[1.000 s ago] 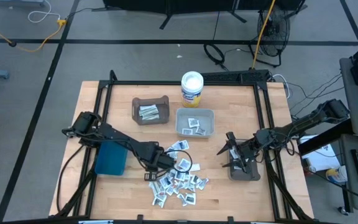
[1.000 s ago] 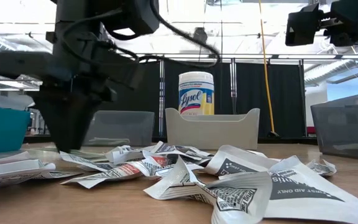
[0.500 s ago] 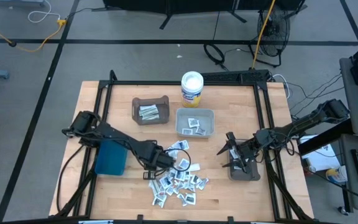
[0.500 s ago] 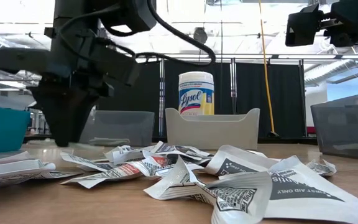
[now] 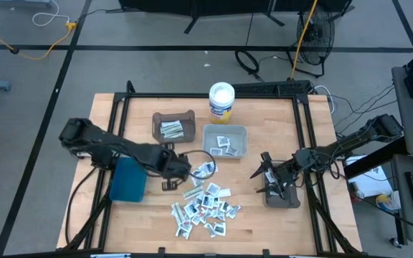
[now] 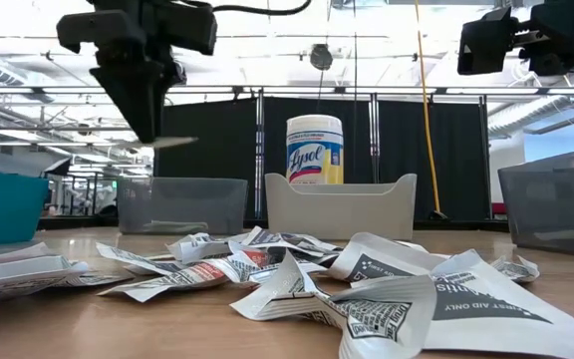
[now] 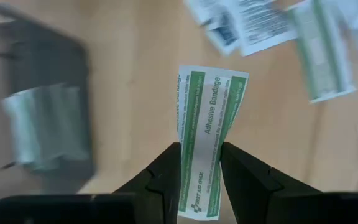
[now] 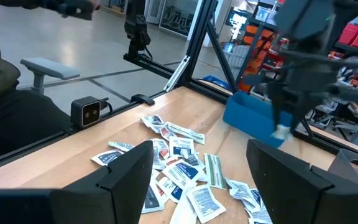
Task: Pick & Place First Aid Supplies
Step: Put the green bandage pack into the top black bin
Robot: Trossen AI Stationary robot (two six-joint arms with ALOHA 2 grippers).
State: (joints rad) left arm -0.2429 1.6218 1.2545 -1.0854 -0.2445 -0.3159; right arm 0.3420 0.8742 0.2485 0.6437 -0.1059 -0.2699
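My left gripper point(image 7: 201, 149) is shut on a white-and-green adhesive bandage strip point(image 7: 211, 106). It hangs high above the table point(image 6: 152, 128), between the blue bin and the pile point(image 5: 171, 175). The other first aid supplies, small white packets with blue, green or red print, lie in a loose pile point(image 5: 203, 208) on the wooden table near its front edge point(image 6: 267, 269). My right gripper point(image 5: 265, 175) waits open at the right, level, above a dark grey bin point(image 5: 282, 197); its fingers point(image 8: 129, 174) stand wide apart. My left gripper pinches the bandage strip between its two fingers, on its lower part point(image 7: 201, 171) near one end. The strip is bowed and narrower there, and its short end pokes back past the fingers. The fingers point steeply down. The strip is lifted clear of the table point(image 6: 174, 143).
A brown bin point(image 5: 173, 127) with green strips and a light grey bin point(image 5: 225, 140) with white packets stand at the far middle. A white round tub point(image 5: 221, 100) is behind them. A blue bin point(image 5: 127, 180) sits at the left. Black frame rails point(image 5: 303, 143) border the table.
My left gripper has risen from the pile's left edge with the bandage strip. It has gone toward the table's far side and tipped steeper downward. The strip, first down among the packets, now hangs clear of the table.
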